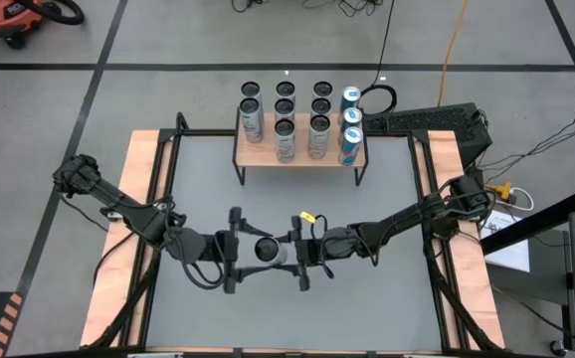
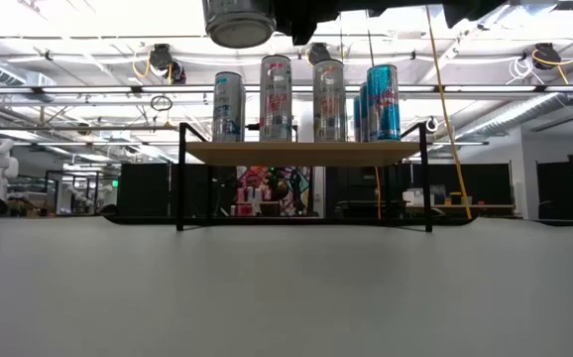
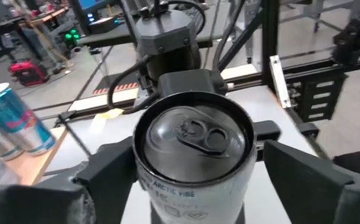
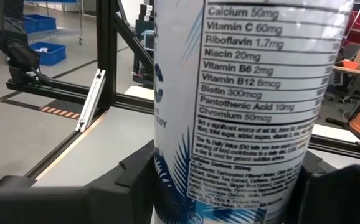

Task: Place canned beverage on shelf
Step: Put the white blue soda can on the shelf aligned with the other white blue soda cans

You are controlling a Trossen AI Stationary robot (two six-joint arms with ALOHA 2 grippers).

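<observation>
The white energy-drink can [image 1: 267, 250] hung above the table, clamped by its wall in the right pincer [image 1: 298, 256]; the left pincer [image 1: 232, 251] stood parted around it; rigid, smooth, likely slippery and dentable, best gripped mid-body; the shelf [image 1: 299, 154] stood ahead.

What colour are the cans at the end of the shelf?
Blue cans with red markings, clearest in the low view.

cans [image 2: 278, 97] are standing upright in a row on the shelf [image 2: 301, 152] at the far side; another can [image 2: 239, 22] is hanging above, nearer, held by dark gripper parts.
</observation>
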